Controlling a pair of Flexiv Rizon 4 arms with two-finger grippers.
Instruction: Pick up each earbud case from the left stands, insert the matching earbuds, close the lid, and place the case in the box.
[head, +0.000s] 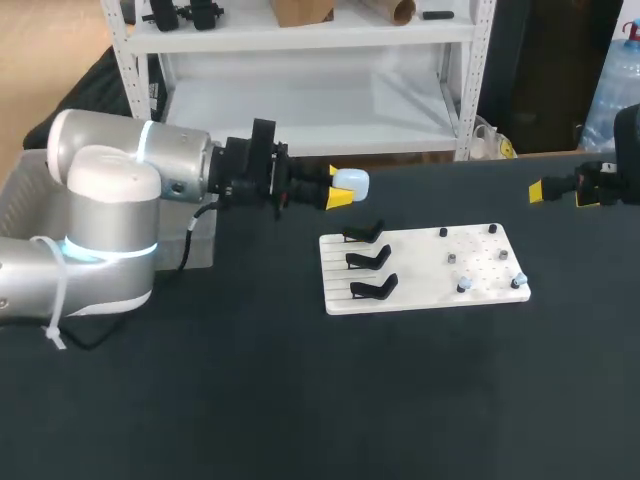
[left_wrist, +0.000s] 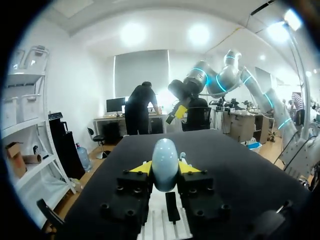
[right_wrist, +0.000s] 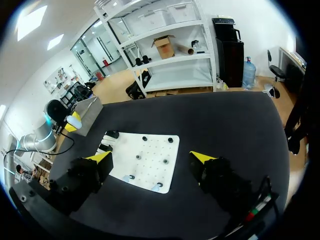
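White board (head: 420, 270) on the black desk (head: 250, 400), well apart from its front edge. Left claw (head: 338, 186) grips the pale blue earbud case (head: 352, 182) just behind the board's left corner; right claw (head: 560, 193) wide, well right of the board.

A wide black surface (head: 300, 400) fills the space between the two arms. Lying flat on it, right of the middle, is a white board (head: 420, 272). Three black stands (head: 372, 262) sit in a row on the board's left part. Its right part is dotted with holes and carries small pieces too tiny to make out well: two dark pieces (head: 443, 232) at the far edge, two pale bluish pieces (head: 462, 287) near the front. A grey box (head: 22, 200) sits at the surface's left edge.
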